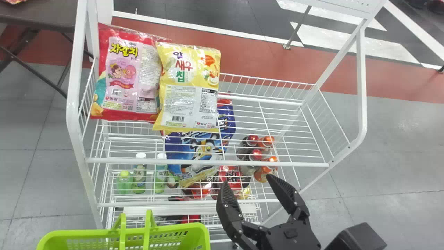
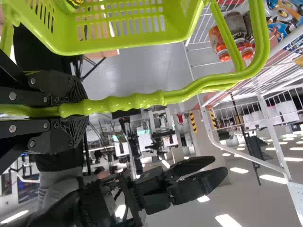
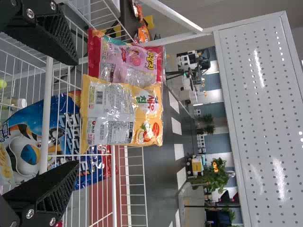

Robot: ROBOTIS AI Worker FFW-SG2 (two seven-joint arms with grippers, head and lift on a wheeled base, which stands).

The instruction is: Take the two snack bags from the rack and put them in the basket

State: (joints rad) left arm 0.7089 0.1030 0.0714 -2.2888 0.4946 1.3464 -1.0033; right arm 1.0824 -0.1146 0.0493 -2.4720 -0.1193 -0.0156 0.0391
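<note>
Snack bags (image 1: 189,93), two, one red, one yellow, side by side on white wire rack (image 1: 121,160); right tool (image 1: 247,180) spread wide, empty; left tool (image 2: 85,108) closed round handle (image 2: 137,100) of one green basket (image 1: 173,228).

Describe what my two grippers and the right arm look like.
The left gripper and right gripper are black, with ribbed inner finger faces and silvery screw heads. The right one's fingers are broad and flat, tapering towards their tips. The right arm is black too, built of chunky segments.
</note>
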